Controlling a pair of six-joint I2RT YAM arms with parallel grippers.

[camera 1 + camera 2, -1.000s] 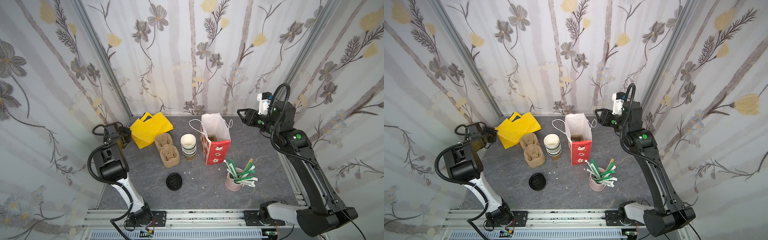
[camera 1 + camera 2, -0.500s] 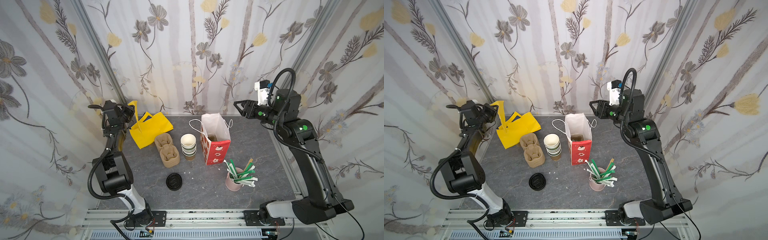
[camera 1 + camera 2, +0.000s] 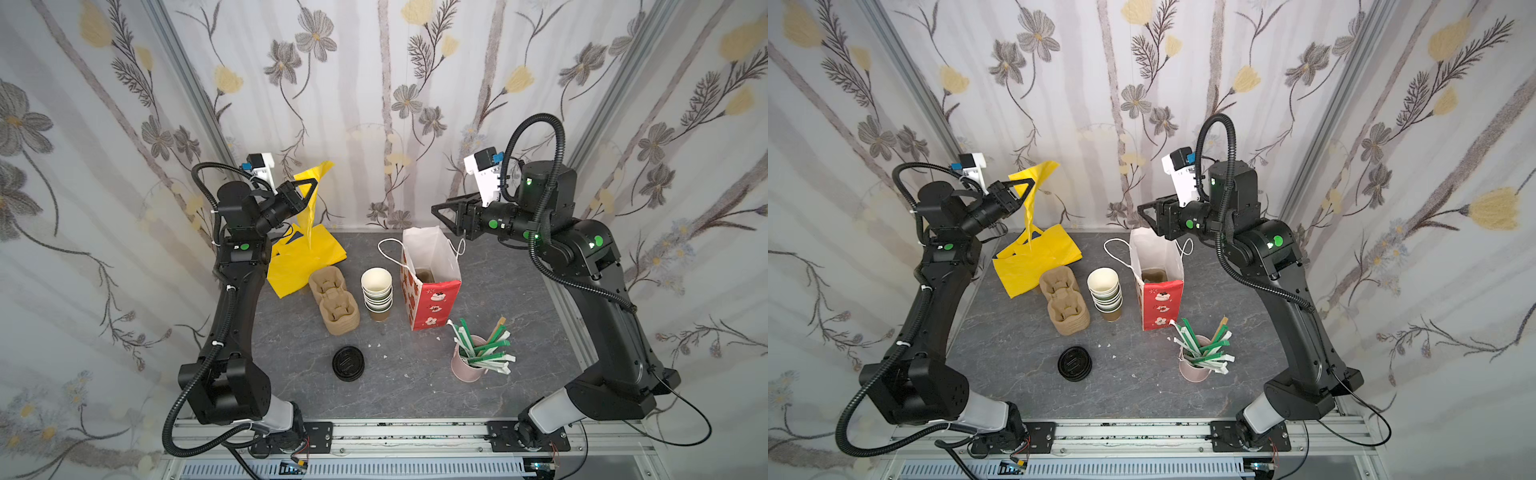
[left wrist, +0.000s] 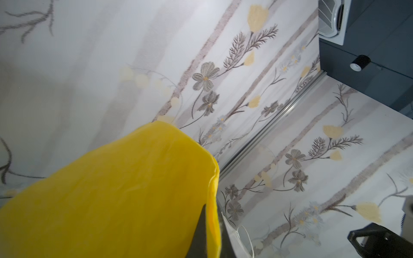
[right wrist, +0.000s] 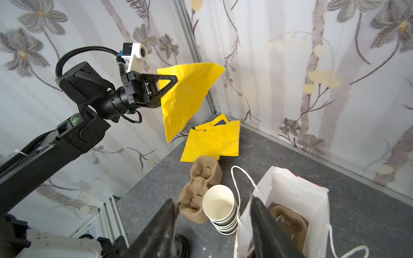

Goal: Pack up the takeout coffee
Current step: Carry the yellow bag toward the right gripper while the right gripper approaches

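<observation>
Left tool [image 3: 312,185] pinches a yellow sheet [image 5: 185,96] above the tabletop's [image 3: 507,299] back-left corner. Right tool [image 3: 436,210] stands open above the bag [image 3: 432,295], which holds a carrier [image 3: 424,275]. Pink cup [image 3: 465,370] holds straws [image 3: 486,349]. Where the coffee is, I cannot tell.

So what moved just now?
The left pincer, shut on a yellow sheet, lifted it high off the yellow pile. The open right pincer rose and edged toward the paper bag. Cups, lids and straws stayed put.
</observation>
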